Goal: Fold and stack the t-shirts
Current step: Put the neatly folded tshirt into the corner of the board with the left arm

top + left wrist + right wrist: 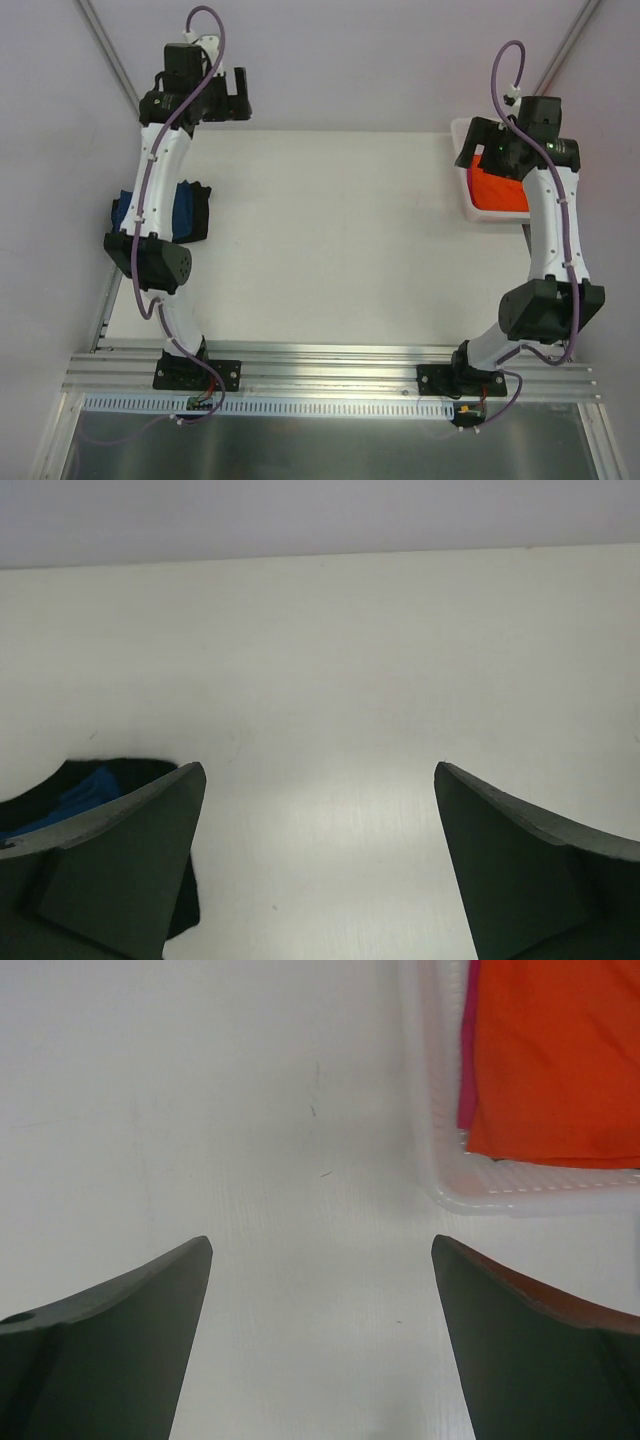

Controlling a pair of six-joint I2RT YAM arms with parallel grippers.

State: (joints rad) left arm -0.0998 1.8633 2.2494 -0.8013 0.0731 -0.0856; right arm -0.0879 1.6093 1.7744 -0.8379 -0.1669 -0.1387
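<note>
Crossing the blue shirt (pixel 181 210), the left arm (pixel 152 185) hides its middle.

No legible text, label, brand, number or sign on any visible surface

left hand (pixel 318 780) — jaws spread wide, angled forward-down | right hand (pixel 320 1250) — jaws spread wide, angled forward-down

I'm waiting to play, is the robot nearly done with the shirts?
Partly. A blue shirt and a black shirt sit piled at the left edge. Nothing is in hand: left fingers and right fingers are open, empty. The orange shirt and pink shirt wait in the white basket.
</note>
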